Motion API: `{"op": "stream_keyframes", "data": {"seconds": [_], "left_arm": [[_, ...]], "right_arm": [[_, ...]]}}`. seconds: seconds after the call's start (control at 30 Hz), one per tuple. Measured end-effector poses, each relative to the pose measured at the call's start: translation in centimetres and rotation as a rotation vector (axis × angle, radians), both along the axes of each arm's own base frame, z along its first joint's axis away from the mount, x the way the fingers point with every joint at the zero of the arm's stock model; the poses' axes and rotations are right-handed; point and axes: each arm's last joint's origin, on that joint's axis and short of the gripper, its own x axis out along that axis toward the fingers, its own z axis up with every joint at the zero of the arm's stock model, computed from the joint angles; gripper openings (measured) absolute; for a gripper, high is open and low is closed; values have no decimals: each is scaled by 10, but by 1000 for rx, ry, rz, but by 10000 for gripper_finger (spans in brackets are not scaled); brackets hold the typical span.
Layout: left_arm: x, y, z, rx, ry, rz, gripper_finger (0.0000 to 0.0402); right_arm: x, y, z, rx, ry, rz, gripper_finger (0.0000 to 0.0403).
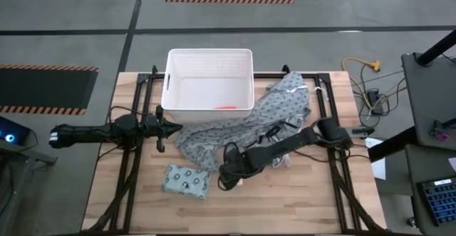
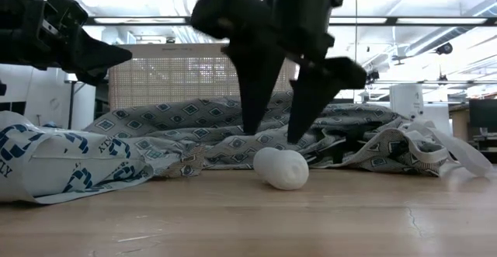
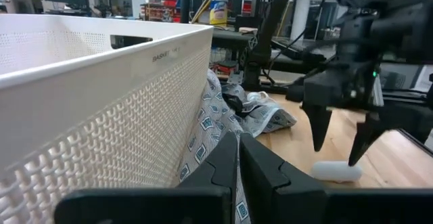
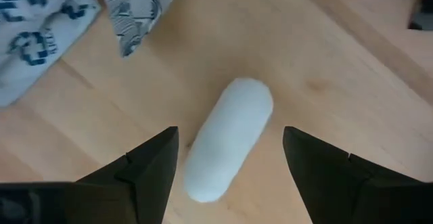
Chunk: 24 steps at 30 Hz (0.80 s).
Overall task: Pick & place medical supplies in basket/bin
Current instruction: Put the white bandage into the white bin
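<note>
A white roll-shaped cylinder (image 4: 226, 139) lies on its side on the wooden table, also seen in the low view (image 2: 281, 168). My right gripper (image 4: 230, 130) hangs open just above it, pointing down, one finger on each side and neither touching. The pale green dotted packet (image 1: 185, 180) lies flat near the table's near edge. An orange item (image 1: 226, 107) rests inside the white bin (image 1: 210, 79). My left gripper (image 3: 238, 158) is shut and waits level beside the bin's near left corner. No white disc shows.
The grey patterned gown (image 1: 249, 122) lies crumpled between the bin and my right gripper, its edge (image 4: 132, 14) close to the roll. Bare wood lies to the near right of the roll. Black frame rails (image 1: 335, 157) run along the table's sides.
</note>
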Motion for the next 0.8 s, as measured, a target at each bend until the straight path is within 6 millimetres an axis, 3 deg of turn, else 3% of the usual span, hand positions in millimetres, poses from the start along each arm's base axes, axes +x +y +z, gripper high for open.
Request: {"op": "stream_keyframes", "data": {"seconds": [0.37, 0.8], "left_arm": [[0, 0, 0, 0, 5, 0, 0], [0, 0, 0, 0, 6, 0, 0]], "right_arm": [[0, 0, -15, 1, 33, -21, 248], [-5, -1, -23, 7, 70, -7, 144]]}}
